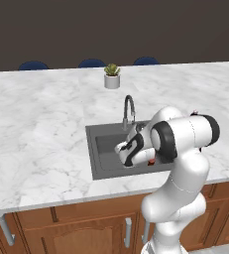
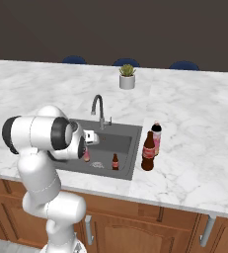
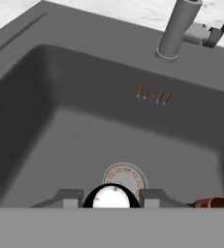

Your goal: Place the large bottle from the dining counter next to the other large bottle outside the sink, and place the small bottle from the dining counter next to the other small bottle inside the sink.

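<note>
Small bottle (image 3: 111, 197), seen from above as a pale round top at the bottom centre of the hand view, sits pinched between the gripper (image 3: 111, 198) and its two dark fingers (image 3: 67, 197), which press against its sides. In the right base view that same small bottle (image 2: 86, 155) shows its reddish band at the lower left of the frame, mostly covered by the arm's dark wrist, down in the sink (image 2: 127, 134). Another small brown bottle (image 2: 115, 161) stands upright on the basin floor just to its right. In the hand view a dark reddish shape (image 3: 213, 203) lies at the lower right edge, cut off; what it is I cannot tell for sure.

On the marble just beyond the sink's right rim, the large bottle (image 2: 148, 151) stands upright, dark brown with a red label, touching or nearly touching the other large bottle (image 2: 156, 138) with its pink label and pale cap directly behind it.

Farther up the frame, the curved chrome tap (image 2: 98, 109) rises at the basin's back edge. The dining counter (image 2: 199, 118) is a broad white, grey-veined top over brown wooden cabinet fronts. Near its far side a small potted plant (image 2: 127, 76) sits in a white pot. Behind the counter, the tops of three blue chairs (image 2: 126, 62) peek up against a dark wall.

In the left base view the arm's bulk hides most of the sink's right half.
</note>
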Available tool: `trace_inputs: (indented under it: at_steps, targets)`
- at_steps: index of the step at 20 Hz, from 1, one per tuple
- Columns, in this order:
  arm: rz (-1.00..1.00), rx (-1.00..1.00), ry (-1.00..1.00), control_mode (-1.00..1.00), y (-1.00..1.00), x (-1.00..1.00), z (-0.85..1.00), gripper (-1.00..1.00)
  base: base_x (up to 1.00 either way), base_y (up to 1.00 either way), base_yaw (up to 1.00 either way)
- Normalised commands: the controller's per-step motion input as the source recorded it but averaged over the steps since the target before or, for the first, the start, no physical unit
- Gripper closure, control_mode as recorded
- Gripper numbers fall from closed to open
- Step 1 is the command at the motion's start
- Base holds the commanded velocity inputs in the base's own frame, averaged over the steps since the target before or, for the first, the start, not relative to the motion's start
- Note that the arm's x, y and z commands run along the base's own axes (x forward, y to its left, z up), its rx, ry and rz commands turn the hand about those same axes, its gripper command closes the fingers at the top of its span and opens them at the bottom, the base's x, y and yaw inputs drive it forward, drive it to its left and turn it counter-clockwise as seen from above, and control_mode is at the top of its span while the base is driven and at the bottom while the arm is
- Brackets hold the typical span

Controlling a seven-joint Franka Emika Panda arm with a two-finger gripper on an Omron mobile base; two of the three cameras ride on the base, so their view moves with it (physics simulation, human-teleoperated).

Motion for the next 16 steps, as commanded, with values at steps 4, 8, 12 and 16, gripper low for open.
trace_inputs:
  at_steps: [4, 8, 12, 16]
  targets:
    - [0.0, 0.0, 0.0, -1.0, 0.0, 0.0, -0.07, 1.0, 0.0, 0.0, 0.0]
    - [0.0, 0.0, 0.0, -1.0, -0.01, 0.0, -0.06, 1.0, 0.0, 0.0, 0.0]
    - [0.0, 0.0, -0.01, -1.0, -0.04, 0.06, -0.01, 1.0, 0.0, 0.0, 0.0]
    - [0.01, 0.0, -0.02, -1.0, -0.03, 0.21, 0.0, 1.0, 0.0, 0.0, 0.0]
